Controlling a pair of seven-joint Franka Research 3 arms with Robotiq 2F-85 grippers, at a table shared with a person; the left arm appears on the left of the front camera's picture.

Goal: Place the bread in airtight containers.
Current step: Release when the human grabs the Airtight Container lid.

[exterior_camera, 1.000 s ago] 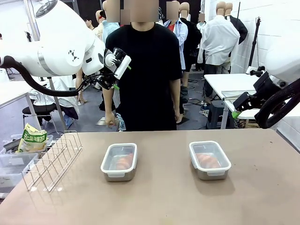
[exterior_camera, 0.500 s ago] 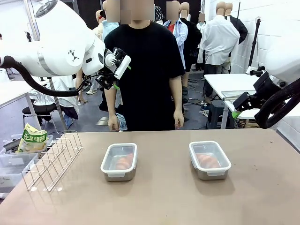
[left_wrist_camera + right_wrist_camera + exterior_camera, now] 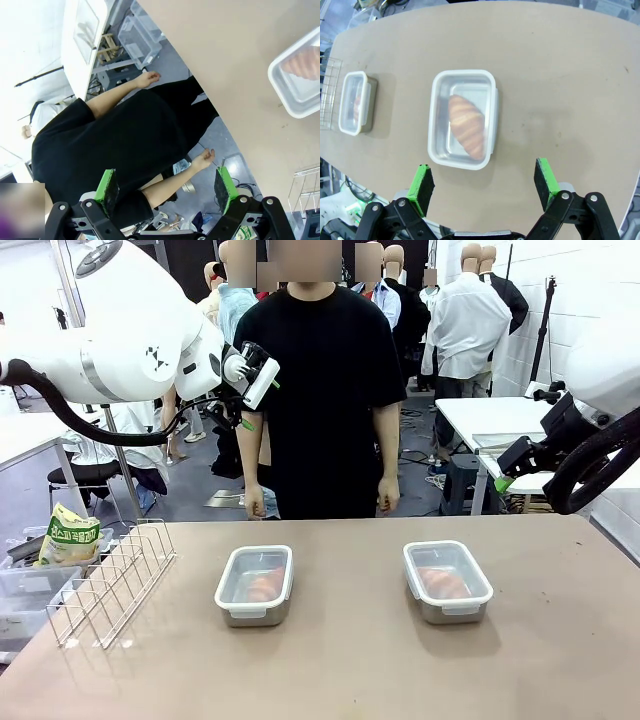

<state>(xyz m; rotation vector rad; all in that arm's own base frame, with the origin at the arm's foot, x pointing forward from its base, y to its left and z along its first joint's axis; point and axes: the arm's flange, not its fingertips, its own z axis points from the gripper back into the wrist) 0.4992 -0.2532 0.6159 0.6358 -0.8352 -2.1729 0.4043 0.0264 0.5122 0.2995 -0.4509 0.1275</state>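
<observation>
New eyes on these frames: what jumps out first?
Two lidded steel containers sit side by side mid-table, the left container and the right container, each with a croissant visible through its translucent lid. Behind them a person in a black shirt stands at the far edge, arms hanging down. Both arms are raised off the table with jaws open: the left gripper faces the person, and the right gripper hangs off to the right of the right container.

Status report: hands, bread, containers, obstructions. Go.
Left hand open, raised. Right hand open, raised, off to the right of right container. Both containers lidded, croissant in each; left container. Nothing in the way.
</observation>
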